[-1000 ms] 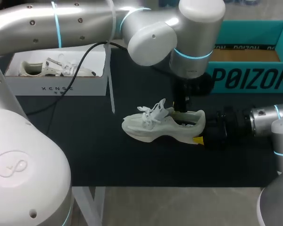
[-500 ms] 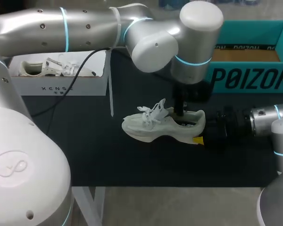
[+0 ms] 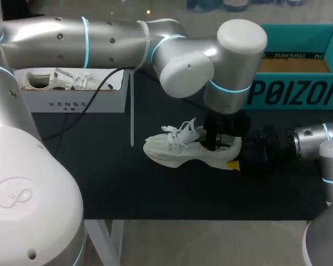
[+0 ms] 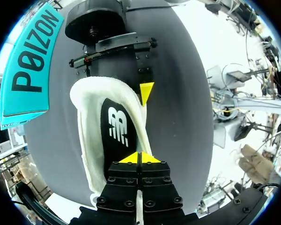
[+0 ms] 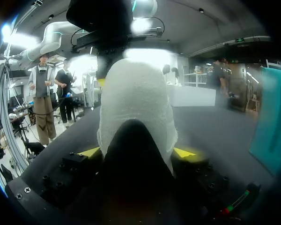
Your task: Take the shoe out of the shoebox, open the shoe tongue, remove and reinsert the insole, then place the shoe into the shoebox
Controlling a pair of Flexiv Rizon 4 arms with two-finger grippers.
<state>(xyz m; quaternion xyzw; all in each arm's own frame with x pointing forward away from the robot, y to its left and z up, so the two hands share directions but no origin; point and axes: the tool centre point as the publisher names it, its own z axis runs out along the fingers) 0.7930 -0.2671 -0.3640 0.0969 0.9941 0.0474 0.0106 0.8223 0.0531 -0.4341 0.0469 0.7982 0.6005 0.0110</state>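
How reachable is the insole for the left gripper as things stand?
Likely yes: the left gripper sits at the open collar of the sneaker, the black insole exposed just ahead, while the right gripper clamps the heel.

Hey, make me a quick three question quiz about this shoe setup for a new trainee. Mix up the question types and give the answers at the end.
1. True or false: the white shoe lies inside the teal shoebox.
2. Which part of the shoe does the right gripper clamp? A the toe, B the heel, C the laces.
3. Fill the gap: the left gripper is shut at the shoe's opening, beside the ____ insole.
Key: 1 false; 2 B; 3 black.
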